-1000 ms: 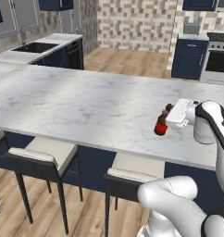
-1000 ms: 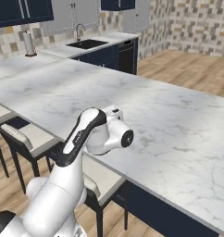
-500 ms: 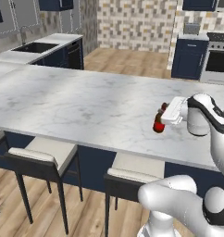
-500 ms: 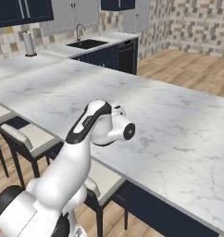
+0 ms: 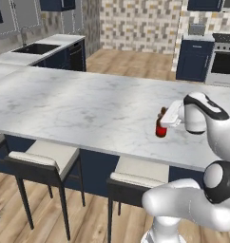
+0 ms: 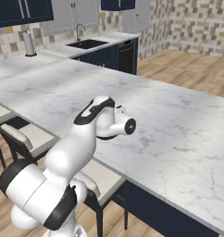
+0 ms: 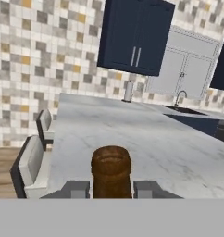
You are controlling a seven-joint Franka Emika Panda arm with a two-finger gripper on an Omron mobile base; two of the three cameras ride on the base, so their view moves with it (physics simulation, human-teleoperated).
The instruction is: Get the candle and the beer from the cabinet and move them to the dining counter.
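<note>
One brown glass beer bottle with a red label point(image 5: 160, 126) is standing upright on the long white grey-veined marble dining counter point(image 5: 79, 107), over toward the robot's side and close to the near edge. In the left base view the white arm's two-finger gripper point(image 5: 166, 117) sits right at the bottle's neck, coming in from the side. In the hand view the bottle's brown top point(image 7: 111, 169) sits dead centre between the two dark fingertips point(image 7: 75, 189), one on each side, and they look pressed right against the neck, so I'd call it clamped on the bottle.

Stools: I count two cushioned dark-legged stools point(image 5: 48, 161) fully showing under the counter's near edge in the left base view, plus a sliver of a third at the far left. The hand view shows two stool backs point(image 7: 29, 164) lined up along the counter's left side.

In the hand view there's one dark navy wall cabinet point(image 7: 134, 36) with two long silver bar handles side by side, and a white paper towel roll point(image 7: 128, 91) standing under it. One sink with a curved faucet point(image 6: 79, 31) shows in the right base view, and one stove with an oven door point(image 5: 223, 59) at the far right of the left base view. In the right base view the arm's white body covers the hand, so the bottle is hidden there.
</note>
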